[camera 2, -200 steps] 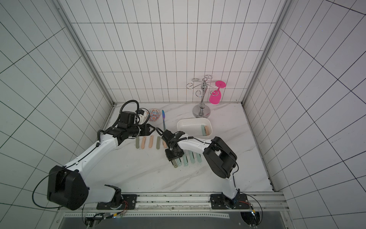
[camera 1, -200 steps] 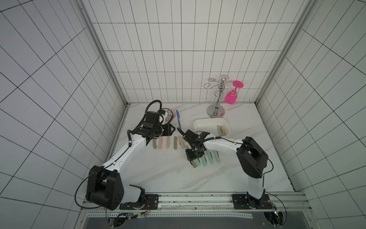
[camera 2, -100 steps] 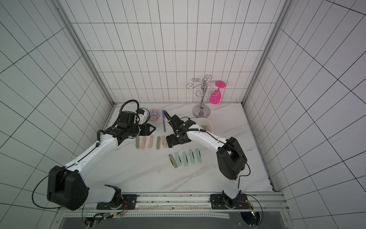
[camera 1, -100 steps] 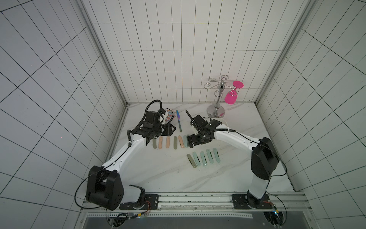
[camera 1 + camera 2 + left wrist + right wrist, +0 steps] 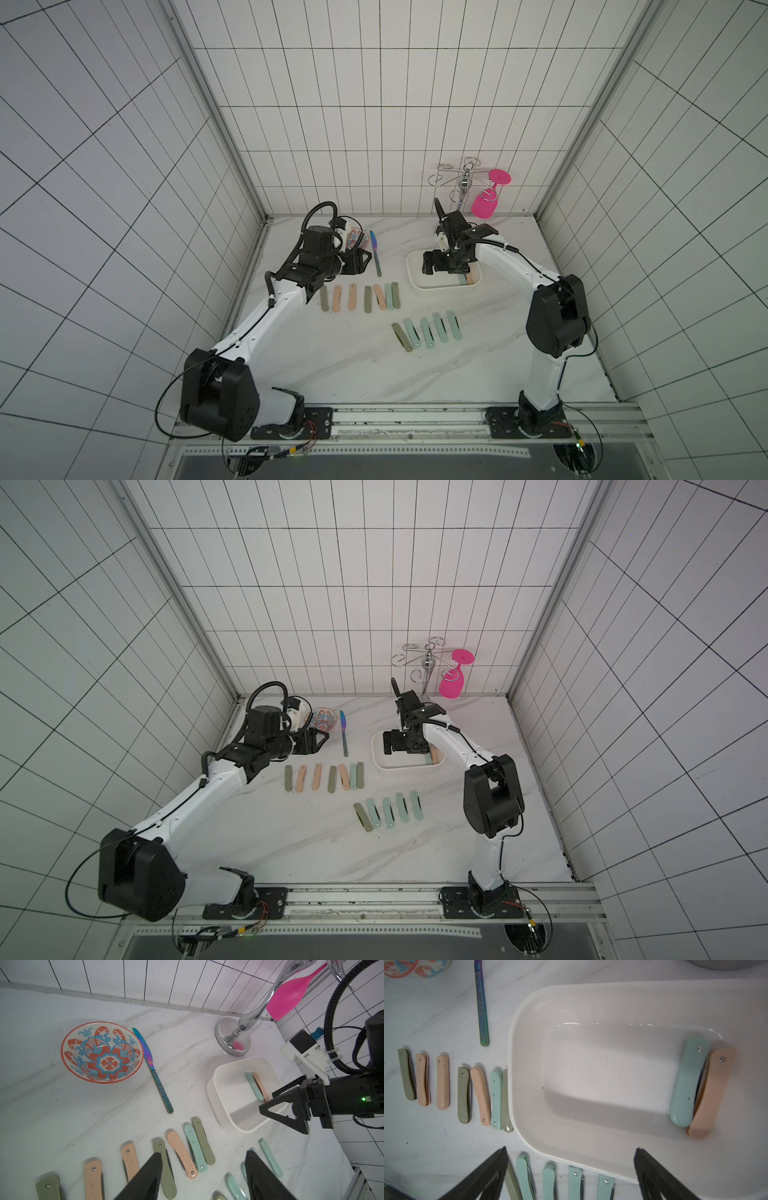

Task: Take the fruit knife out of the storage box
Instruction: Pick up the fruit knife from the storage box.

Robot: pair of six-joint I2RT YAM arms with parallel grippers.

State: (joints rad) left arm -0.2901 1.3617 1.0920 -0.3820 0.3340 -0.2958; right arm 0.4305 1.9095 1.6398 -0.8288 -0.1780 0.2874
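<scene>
The right arm is now swung from the front knife row to above the storage box. The right gripper and left gripper are spread, empty. A mint fruit knife and a peach fruit knife are laid touching at its right end. Light, stiff and slippery is guessed; the middle is best pinched.

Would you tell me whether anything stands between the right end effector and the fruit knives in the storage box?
Nothing visible does. The right end effector hangs open over the uncovered storage box; the mint knife and the peach knife lie touching at one end, by its wall.
</scene>
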